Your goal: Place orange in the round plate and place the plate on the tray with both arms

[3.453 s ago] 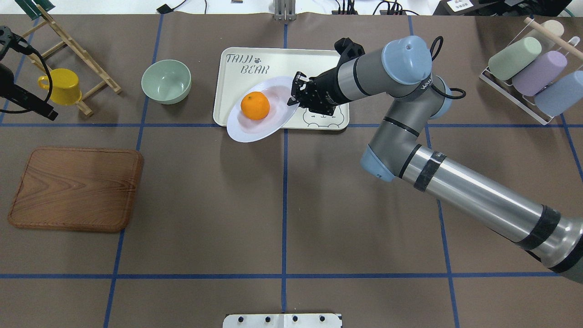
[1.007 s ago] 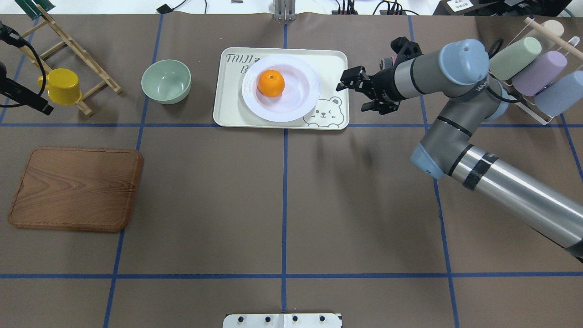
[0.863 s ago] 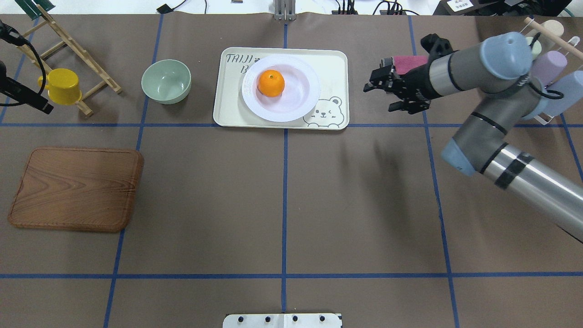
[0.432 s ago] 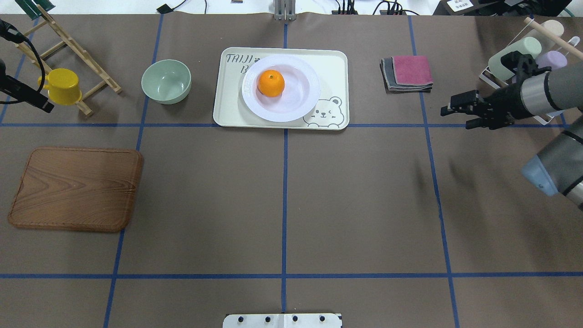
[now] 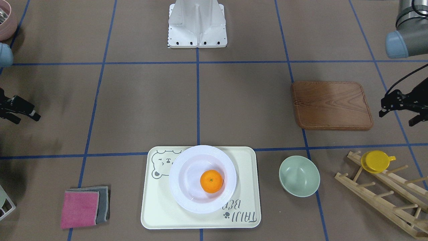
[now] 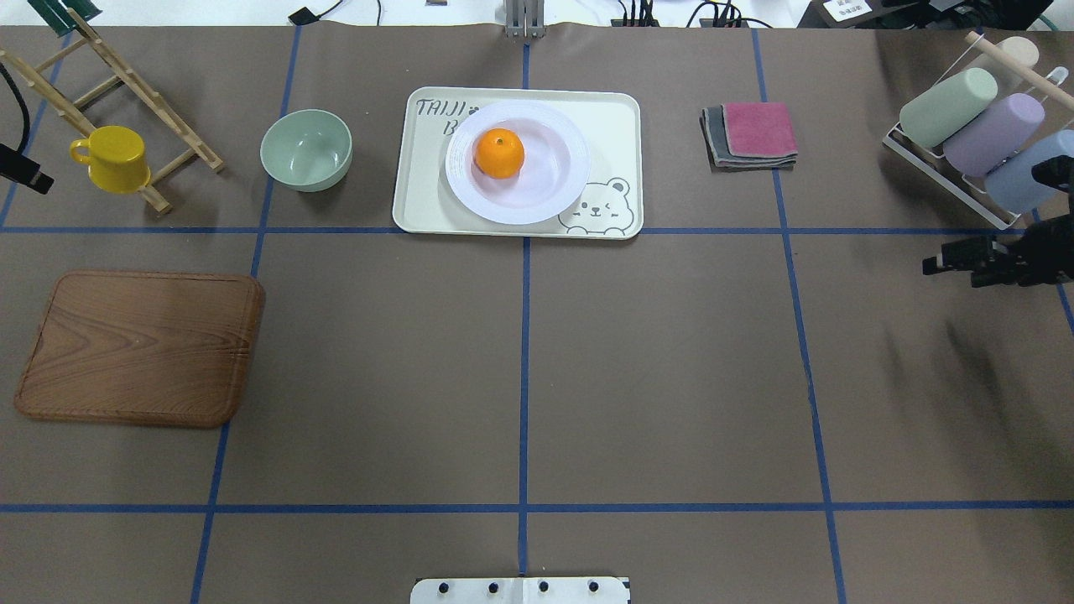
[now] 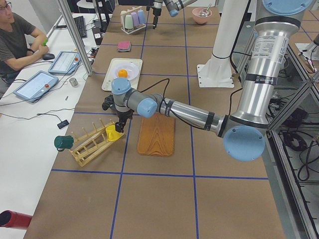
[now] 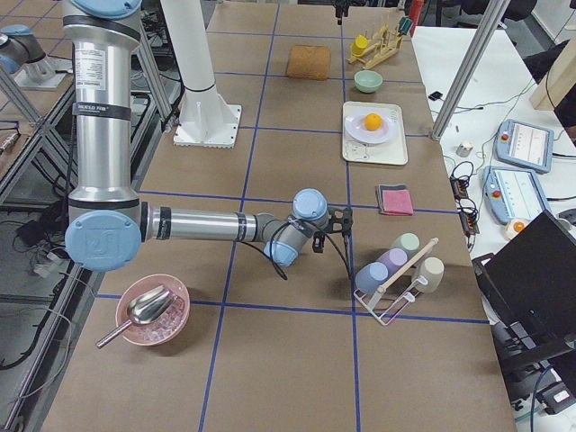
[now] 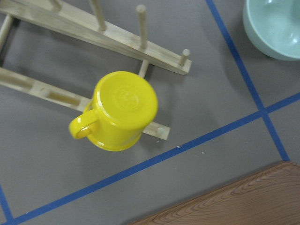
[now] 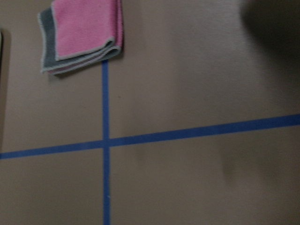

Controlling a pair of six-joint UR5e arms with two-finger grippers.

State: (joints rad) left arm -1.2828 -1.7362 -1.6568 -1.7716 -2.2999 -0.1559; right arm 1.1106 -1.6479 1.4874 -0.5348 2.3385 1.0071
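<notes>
The orange (image 6: 498,153) lies in the sunken centre of the white round plate (image 6: 555,190), and the plate rests flat on the cream tray (image 6: 614,117) at the table's far middle. The front-facing view shows the same orange (image 5: 211,181), plate (image 5: 182,201) and tray (image 5: 157,214). My right gripper (image 6: 952,273) hovers open and empty at the table's right edge, far from the tray. My left gripper (image 5: 397,117) is open and empty at the left edge, above the yellow cup (image 9: 123,108).
A pale-green bowl (image 6: 305,149) stands left of the tray. The wooden rack (image 6: 143,101) holding the yellow cup is far left, a wooden board (image 6: 138,348) nearer. Folded pink and grey cloths (image 6: 751,134) and a cup rack (image 6: 965,126) lie right. A person (image 7: 15,40) sits alongside.
The right gripper let go of the plate, which now lies flat on the tray, and has drawn back to the table's right edge. The left gripper slid further off the left edge.
</notes>
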